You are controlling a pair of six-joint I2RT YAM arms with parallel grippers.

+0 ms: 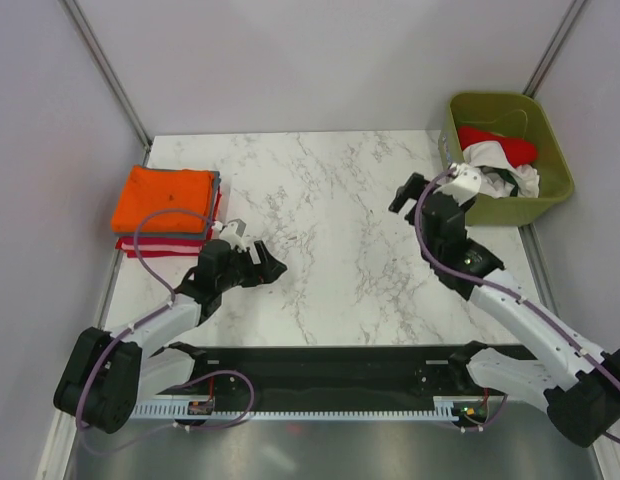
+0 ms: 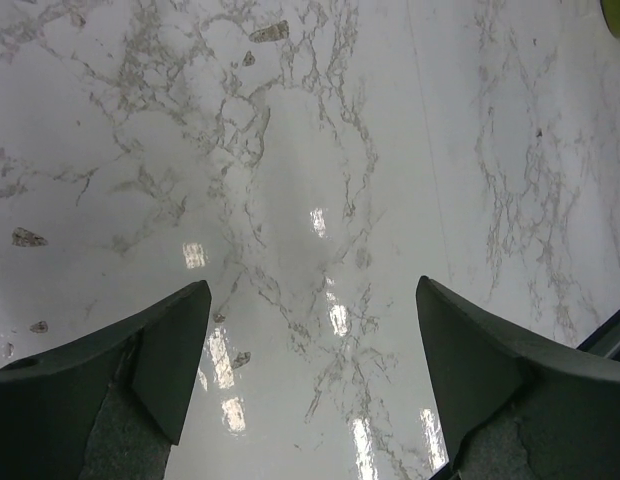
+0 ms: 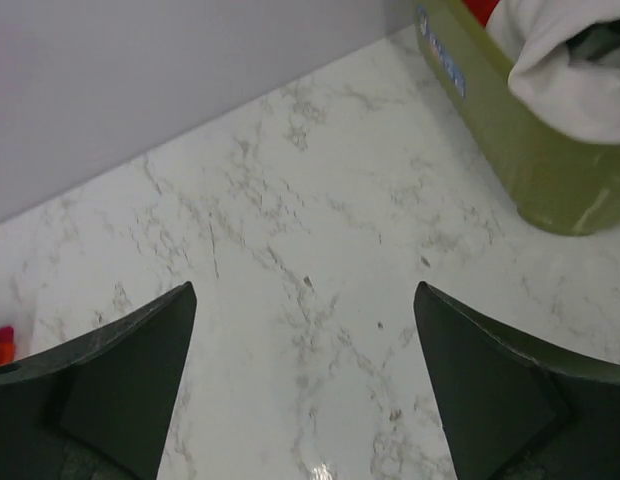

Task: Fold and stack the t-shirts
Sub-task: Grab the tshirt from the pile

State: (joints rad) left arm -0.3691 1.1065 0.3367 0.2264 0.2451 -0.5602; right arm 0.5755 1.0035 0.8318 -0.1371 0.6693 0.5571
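Jaws gape on left gripper (image 1: 266, 260) and right gripper (image 1: 403, 193), both empty. Folded tees (image 1: 166, 203) sit stacked at left, more in bin (image 1: 552, 152).

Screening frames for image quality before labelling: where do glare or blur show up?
Left wrist: bright glare spots dot the glossy marble table, though its veining stays sharp. Right wrist: only one faint glint at the bottom edge, and the green bin reads sharp. Top external: even light, no visible blur.
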